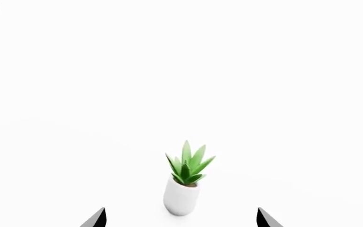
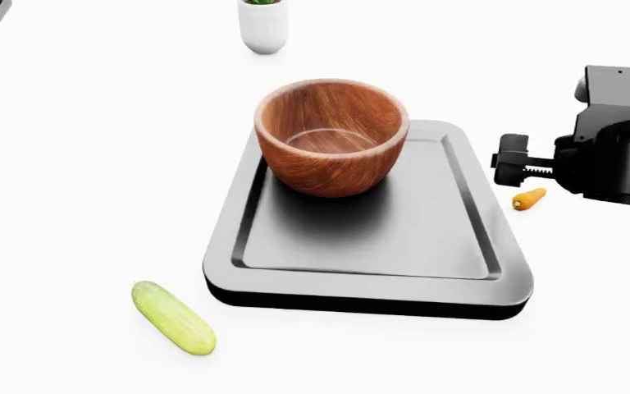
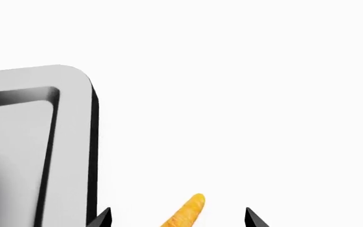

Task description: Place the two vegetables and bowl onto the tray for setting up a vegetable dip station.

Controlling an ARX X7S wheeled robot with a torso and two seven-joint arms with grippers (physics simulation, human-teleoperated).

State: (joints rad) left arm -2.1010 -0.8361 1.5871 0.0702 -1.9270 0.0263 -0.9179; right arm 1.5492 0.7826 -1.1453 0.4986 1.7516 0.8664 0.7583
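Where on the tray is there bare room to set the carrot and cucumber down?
The tray floor is bare in front of the bowl and along its right side toward the carrot. Its far left corner is crowded by the bowl. The cucumber lies off its near left corner.

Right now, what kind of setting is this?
Likely a bare simulated tabletop, kitchen-style food prep: a plain white surface holding a wooden bowl on a grey tray, loose vegetables, and a small potted plant.
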